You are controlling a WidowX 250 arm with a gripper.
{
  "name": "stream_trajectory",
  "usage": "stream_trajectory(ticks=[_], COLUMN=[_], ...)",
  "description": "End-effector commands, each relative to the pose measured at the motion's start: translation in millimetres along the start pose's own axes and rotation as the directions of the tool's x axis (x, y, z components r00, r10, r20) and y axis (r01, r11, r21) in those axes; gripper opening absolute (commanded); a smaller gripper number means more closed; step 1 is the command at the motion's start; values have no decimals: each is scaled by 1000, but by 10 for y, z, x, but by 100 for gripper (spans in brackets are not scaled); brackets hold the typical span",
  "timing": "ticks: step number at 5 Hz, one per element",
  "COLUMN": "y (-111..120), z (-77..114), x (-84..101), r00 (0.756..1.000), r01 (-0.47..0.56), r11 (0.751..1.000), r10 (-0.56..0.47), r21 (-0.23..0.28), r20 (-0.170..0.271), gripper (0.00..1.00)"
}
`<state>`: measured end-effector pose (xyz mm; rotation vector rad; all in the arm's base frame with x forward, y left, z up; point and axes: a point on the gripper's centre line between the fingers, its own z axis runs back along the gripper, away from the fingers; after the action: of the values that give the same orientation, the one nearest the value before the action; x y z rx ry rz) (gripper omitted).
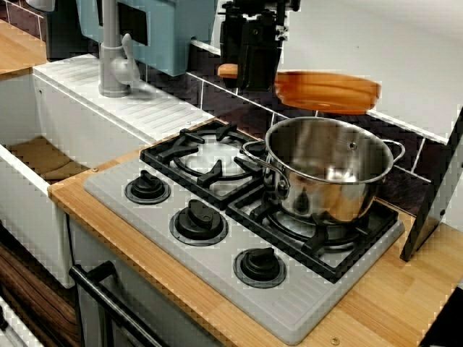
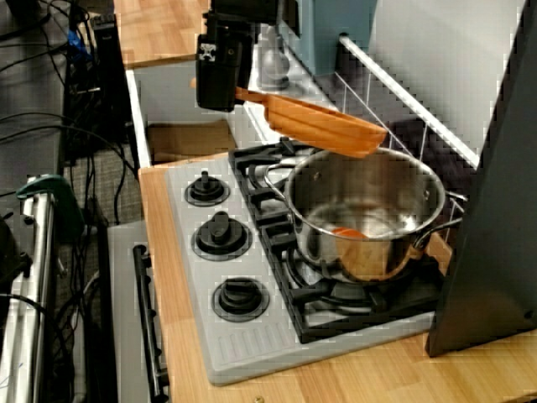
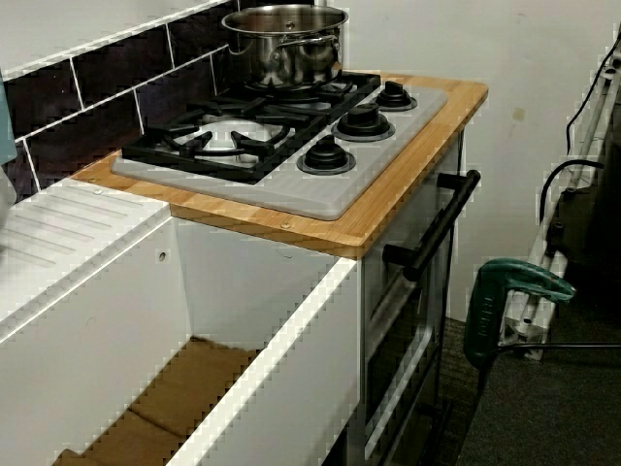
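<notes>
In the front view my black gripper [image 1: 247,72] hangs above the back of the stove, shut on the short handle of a flat orange pan [image 1: 327,91]. The pan is in the air, just above the far rim of a steel pot [image 1: 325,168] on the right burner. Seen from the stove's right end, my gripper [image 2: 225,91] holds the orange pan [image 2: 323,126] tilted down towards the steel pot [image 2: 365,210]. An orange patch shows inside the pot; I cannot tell whether it is a reflection. From the sink side only the steel pot [image 3: 286,44] shows.
The left burner grate [image 1: 210,155] is bare, with three black knobs [image 1: 199,220] along the stove's front. A grey faucet [image 1: 112,58] and a white sink [image 1: 43,159] lie to the left. A dark panel [image 1: 434,210] leans at the right. A green clamp [image 3: 514,291] sits on a metal frame by the stove.
</notes>
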<state>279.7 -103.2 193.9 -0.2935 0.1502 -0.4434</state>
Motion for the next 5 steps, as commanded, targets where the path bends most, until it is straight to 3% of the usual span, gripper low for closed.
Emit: stream_trajectory(ticks=[1, 3, 5], y=[-13, 8, 2], z=[210, 304, 318], x=[4, 9, -27], r00=[1000, 998, 998], r01=[31, 34, 35], r11=[999, 992, 992], r10=[-31, -39, -41], r21=[-40, -118, -125], r20=[7, -42, -49], gripper=[0, 0, 0])
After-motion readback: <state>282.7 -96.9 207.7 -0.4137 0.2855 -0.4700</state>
